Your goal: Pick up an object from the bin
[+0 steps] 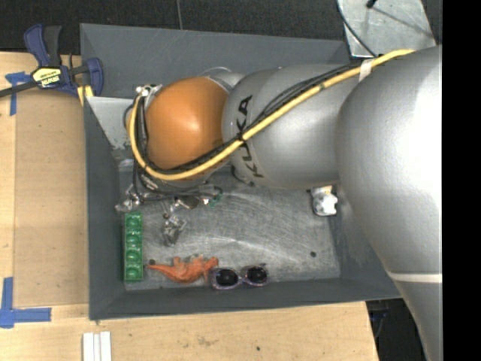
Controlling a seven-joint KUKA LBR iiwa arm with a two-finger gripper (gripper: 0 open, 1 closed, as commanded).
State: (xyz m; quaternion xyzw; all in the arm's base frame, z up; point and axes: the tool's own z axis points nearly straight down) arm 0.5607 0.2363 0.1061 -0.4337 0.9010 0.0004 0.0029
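My gripper (172,229) hangs below the orange dome in the left half of the bin, low over the bin floor. A green strip of studded bricks (134,247) lies along the left wall, just left of the gripper. An orange toy lizard (185,268) lies by the front wall, a little below the gripper. Nothing shows in the gripper.
Purple sunglasses (240,277) lie at the front wall, right of the lizard. A small white object (324,201) sits near the right wall, close under the arm. The arm covers the back half of the bin.
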